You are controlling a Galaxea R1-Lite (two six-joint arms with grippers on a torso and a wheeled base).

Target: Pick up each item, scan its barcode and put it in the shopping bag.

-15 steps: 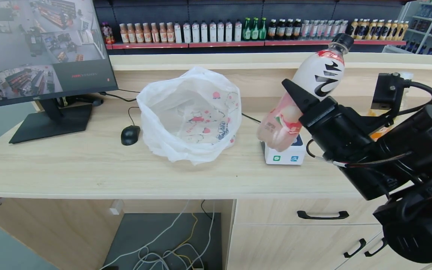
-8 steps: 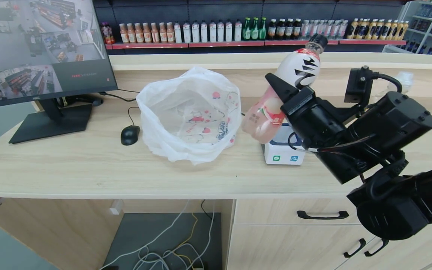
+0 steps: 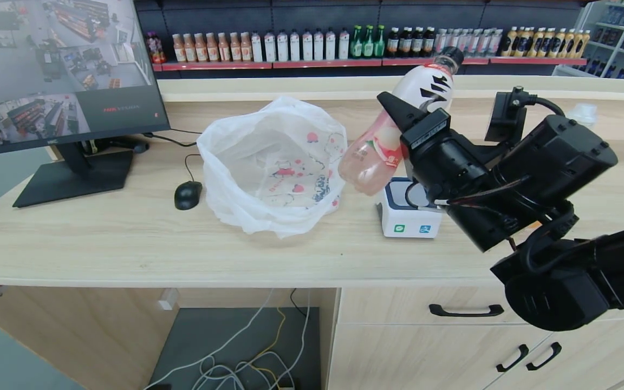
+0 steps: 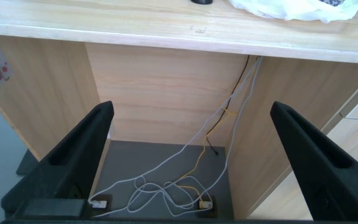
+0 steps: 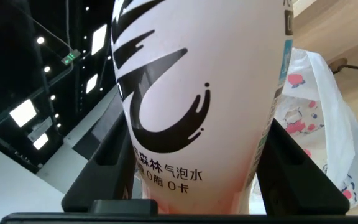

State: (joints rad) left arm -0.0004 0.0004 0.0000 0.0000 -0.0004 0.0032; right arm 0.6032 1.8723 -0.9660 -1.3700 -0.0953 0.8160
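A: What is different vs. 1 s ago?
B: The right gripper (image 3: pixel 407 127), jaws closed on the bottle (image 3: pixel 382 146), has gone left and up in the frame. The bottle was over the scanner (image 3: pixel 407 216). Now its base hangs just beside the right rim of the shopping bag (image 3: pixel 274 162), tilted.
A: Meaning?
B: Probably the scan is done and the drop comes next.
A: Left gripper (image 4: pixel 191 124)?
B: Jaws wide open, empty, in front of the counter (image 3: pixel 101 238).
A: Labels?
B: Black brush mark, peach pic, small print.

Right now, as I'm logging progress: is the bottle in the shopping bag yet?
Out: the right gripper holds the bottle tilted in the air, beside the shopping bag.
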